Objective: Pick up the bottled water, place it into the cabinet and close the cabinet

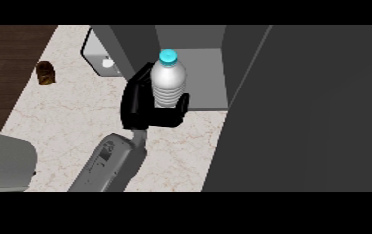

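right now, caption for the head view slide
The hand holds the bottle upright at the open cabinet.

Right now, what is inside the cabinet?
The cabinet shows only its grey floor and back wall. The bottled water, held by the left hand, covers the left part; what lies there cannot be seen.

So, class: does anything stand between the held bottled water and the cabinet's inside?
Nothing visible does. The left hand holds the bottled water upright at the open front of the cabinet; the door stands swung aside at the right.
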Motion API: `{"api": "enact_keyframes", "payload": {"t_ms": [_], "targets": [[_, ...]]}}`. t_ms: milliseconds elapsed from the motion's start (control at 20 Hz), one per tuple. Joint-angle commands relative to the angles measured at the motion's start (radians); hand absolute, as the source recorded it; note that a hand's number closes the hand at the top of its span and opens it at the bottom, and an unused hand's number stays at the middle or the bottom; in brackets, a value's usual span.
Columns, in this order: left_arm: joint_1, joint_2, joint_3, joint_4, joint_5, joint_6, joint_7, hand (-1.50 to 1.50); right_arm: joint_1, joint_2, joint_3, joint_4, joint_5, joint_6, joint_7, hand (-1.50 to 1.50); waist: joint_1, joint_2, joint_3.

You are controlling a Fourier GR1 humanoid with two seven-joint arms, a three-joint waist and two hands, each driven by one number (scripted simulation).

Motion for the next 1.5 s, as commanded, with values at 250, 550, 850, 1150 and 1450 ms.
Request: {"api": "enact_keyframes", "payload": {"t_ms": [250, 550, 850, 1150, 1450], "targets": [[-0.217, -0.016, 0.073, 0.146, -0.077, 0.080, 0.093, 1.50, 0.074, -0.010, 0.098, -0.091, 0.135, -0.036, -0.001, -1.50, -0.005, -0.001, 0.000], [-0.377, -0.024, 0.098, 0.374, -0.087, 0.109, 0.050, 1.50, 0.094, -0.045, 0.071, -0.088, 0.079, -0.014, -0.052, -1.50, -0.014, 0.002, 0.000], [-0.456, -0.024, 0.118, 0.561, -0.099, 0.117, -0.011, 1.50, 0.024, -0.016, 0.054, -0.095, 0.091, -0.009, 0.038, -1.50, -0.010, 0.003, -0.001], [-0.604, -0.021, 0.223, 0.823, -0.094, 0.114, -0.107, 1.50, 0.069, -0.037, 0.068, -0.075, 0.052, -0.007, -0.048, -1.50, -0.027, 0.009, -0.001], [-0.613, -0.024, 0.172, 0.951, -0.162, 0.209, -0.143, 1.50, 0.101, -0.090, 0.025, -0.111, 0.008, 0.006, -0.077, -1.50, -0.031, 0.009, 0.000]]}}
